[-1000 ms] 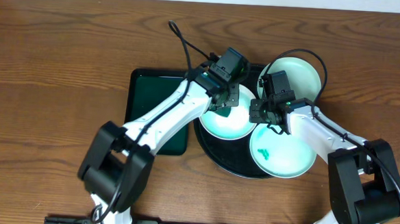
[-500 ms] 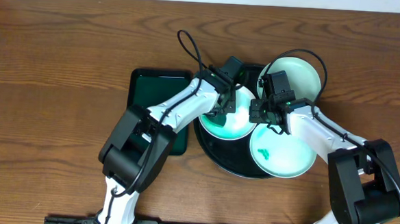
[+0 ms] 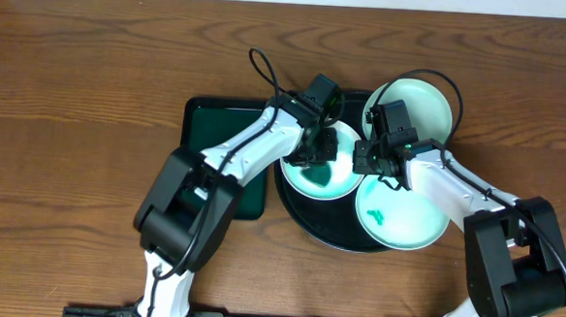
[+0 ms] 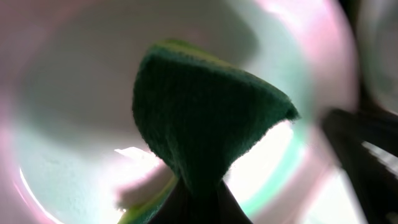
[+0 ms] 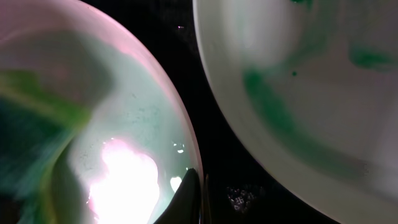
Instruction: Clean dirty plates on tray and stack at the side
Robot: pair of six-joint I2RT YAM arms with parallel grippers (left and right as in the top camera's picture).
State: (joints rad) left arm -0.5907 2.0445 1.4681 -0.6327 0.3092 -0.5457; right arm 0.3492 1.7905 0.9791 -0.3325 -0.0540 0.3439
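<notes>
The left claw is pinched tight on a dark green sponge, whose free end presses down into the hollow of the sponged plate. The right claw has its fingers drawn almost together at that plate's rim and seems to be nipping it to hold it steady. This plate sits at the left of the black tray. A front plate with a teal smear and a back plate lie to its right, each apparently overhanging the tray's edge. Beside the black tray is a green tray, and both rest on the wooden worktop. The plates look stiff, light and glossy. I judge they will be slick under a rubbing sponge and will skate on the smooth tray unless braced. Being shallow, they offer only the thin rim to grip, so a pinch there should be firm and square or the plate may tip or slip free.
</notes>
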